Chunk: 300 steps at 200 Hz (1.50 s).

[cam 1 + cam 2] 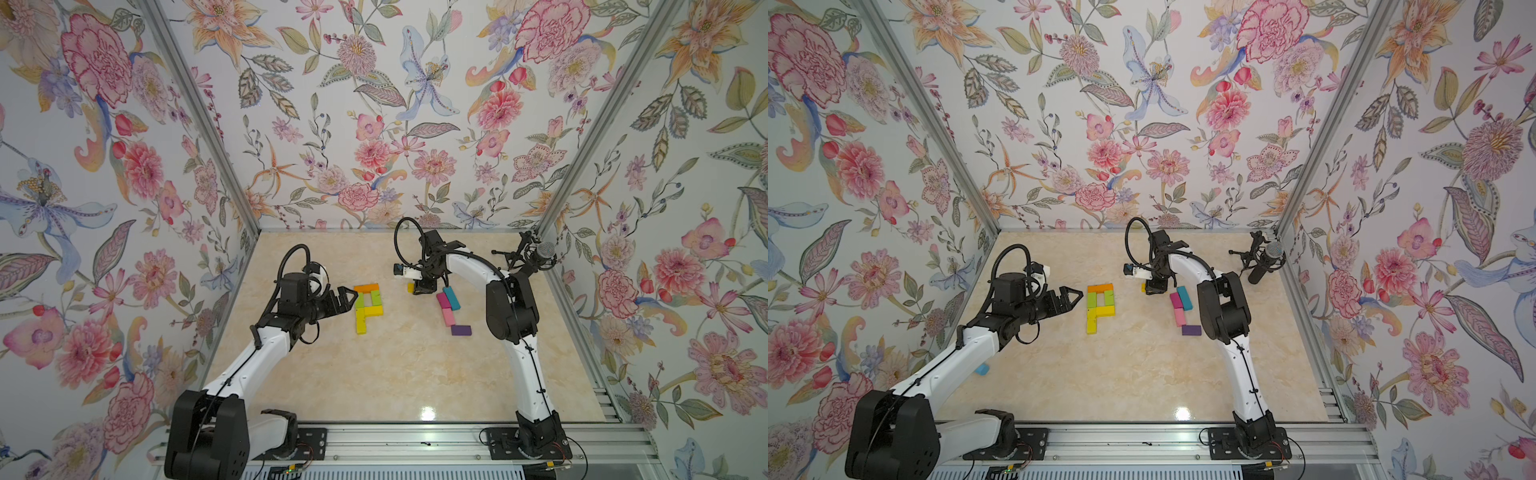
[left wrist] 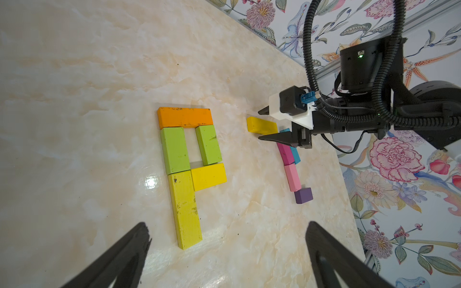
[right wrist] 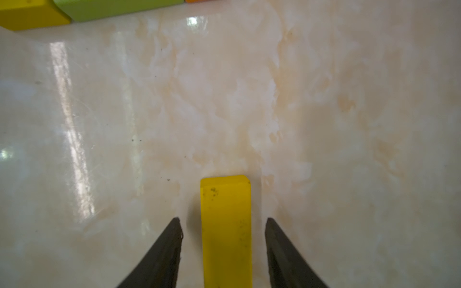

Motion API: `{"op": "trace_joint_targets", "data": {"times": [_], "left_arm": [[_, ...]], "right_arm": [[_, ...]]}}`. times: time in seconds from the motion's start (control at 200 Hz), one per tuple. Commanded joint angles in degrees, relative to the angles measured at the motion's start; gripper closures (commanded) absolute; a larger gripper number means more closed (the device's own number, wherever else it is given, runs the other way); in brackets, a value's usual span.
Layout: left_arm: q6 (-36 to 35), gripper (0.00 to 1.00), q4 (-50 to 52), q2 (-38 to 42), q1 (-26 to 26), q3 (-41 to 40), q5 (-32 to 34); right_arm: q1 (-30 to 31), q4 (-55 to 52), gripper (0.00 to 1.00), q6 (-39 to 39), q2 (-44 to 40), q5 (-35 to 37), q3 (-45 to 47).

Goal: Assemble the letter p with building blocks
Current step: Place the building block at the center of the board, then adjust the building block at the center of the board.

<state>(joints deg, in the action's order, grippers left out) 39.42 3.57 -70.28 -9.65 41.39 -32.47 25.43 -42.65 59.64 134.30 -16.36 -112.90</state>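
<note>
Building blocks form a letter shape on the marble table: an orange block [image 2: 185, 116] across the top, two lime green blocks [image 2: 174, 149] [image 2: 209, 144] under it, a yellow block [image 2: 209, 176] and a long yellow stem [image 2: 185, 209]. In both top views the shape [image 1: 365, 305] [image 1: 1099, 305] lies mid-table. My left gripper [image 2: 227, 224] [image 1: 351, 296] is open and empty just left of it. To the shape's right, a loose yellow block [image 3: 225, 224] [image 2: 261, 124] lies flat between the fingers of my right gripper [image 3: 222, 220] [image 1: 417, 289]. That gripper is open, with a gap on each side of the block.
Right of the loose yellow block lie a magenta block [image 1: 442, 300], a teal block [image 1: 452, 298], a pink block [image 1: 448, 316] and a purple block [image 1: 461, 330]. A blue block [image 1: 982, 369] sits by the left arm. A microphone [image 1: 536, 255] stands at the back right.
</note>
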Motion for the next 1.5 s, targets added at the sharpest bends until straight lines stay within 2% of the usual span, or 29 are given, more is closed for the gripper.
{"op": "trace_joint_targets", "data": {"times": [0.0,0.06,0.085,0.105,0.12,0.135,0.225,0.28,0.3,0.345,0.38,0.425,0.46,0.485,0.56,0.59,0.676,0.746,0.901,1.116,1.321,1.496], "left_arm": [[-0.5,0.01,-0.89,-0.74,0.6,0.01,-0.41],[-0.41,0.01,-1.0,-0.82,0.62,-0.03,-0.4],[-0.37,0.01,-1.02,-0.83,0.64,-0.07,-0.4],[-0.35,0.01,-1.05,-0.82,0.61,-0.07,-0.4],[-0.3,0.01,-1.11,-0.87,0.58,-0.03,-0.4],[-0.16,0.01,-1.25,-0.89,0.67,-0.06,-0.45],[0.1,0.01,-1.89,-1.16,0.65,0.01,-0.66],[0.25,0.01,-2.18,-1.64,0.58,0.26,-0.75],[0.32,0.01,-2.31,-1.84,0.62,0.4,-0.8],[0.44,0.01,-2.54,-2.27,0.6,0.71,-0.84],[0.57,0.01,-2.62,-2.58,0.61,1.0,-0.82],[0.78,0.0,-2.95,-2.88,0.6,1.15,-0.84],[0.98,0.01,-3.19,-3.09,0.63,1.26,-0.86],[1.01,0.01,-3.26,-3.19,0.61,1.37,-0.88],[0.95,0.01,-3.2,-3.45,0.52,1.61,-1.17],[0.89,0.01,-3.02,-3.54,0.52,1.69,-1.26],[0.62,0.01,-2.53,-3.58,0.54,1.77,-1.52],[0.46,0.01,-2.19,-3.46,0.48,1.81,-1.72],[0.89,0.01,-2.94,-2.89,0.39,1.12,-2.31],[1.14,0.01,-3.11,-2.67,-2.03,1.59,-2.08],[1.5,0.01,-3.57,-2.78,-2.47,1.5,-1.72],[0.6,0.01,-2.09,-2.83,-2.47,1.94,-0.85]], "right_arm": [[-1.87,2.26,0.46,-3.71,-8.48,-7.26,0.03],[-2.55,5.71,0.45,-5.37,-11.98,-8.61,2.32],[-2.86,7.08,0.37,-6.47,-13.29,-8.61,3.05],[-2.99,8.01,0.27,-7.35,-14.4,-8.61,3.53],[-3.06,8.69,0.07,-8.2,-15.14,-8.6,3.81],[-3.1,9.48,0.01,-9.13,-15.95,-8.37,4.15],[-3.36,14.36,0.0,-23.31,-19.03,-4.46,4.32],[-3.53,13.51,0.0,-37.86,-18.83,-0.63,1.06],[-4.06,10.17,0.0,-43.65,-17.54,-3.2,-2.27],[-5.45,2.68,0.0,-50.72,-14.22,-14.66,-9.02],[-5.93,-0.33,0.0,-56.59,-12.13,-19.78,-12.33],[-5.74,-1.9,0.0,-62.26,-11.24,-22.2,-12.77],[-4.82,-2.04,0.0,-64.44,-12.35,-20.12,-10.65],[-3.81,-2.0,0.0,-65.3,-13.4,-16.57,-9.17],[0.62,-0.73,0.0,-66.13,-18.48,2.13,-1.98],[2.06,0.04,0.0,-65.91,-19.94,6.58,0.51],[2.94,-0.47,0.0,-68.94,-21.8,11.42,4.4],[2.85,-0.46,0.0,-72.52,-23.4,12.4,8.93],[2.49,0.91,0.0,-76.73,-27.0,21.87,20.46],[1.38,1.78,0.12,-72.89,-28.22,22.41,26.67],[1.18,3.37,0.35,-75.51,-27.25,22.35,29.69],[1.49,5.82,0.36,-76.16,-26.17,21.06,30.8]]}}
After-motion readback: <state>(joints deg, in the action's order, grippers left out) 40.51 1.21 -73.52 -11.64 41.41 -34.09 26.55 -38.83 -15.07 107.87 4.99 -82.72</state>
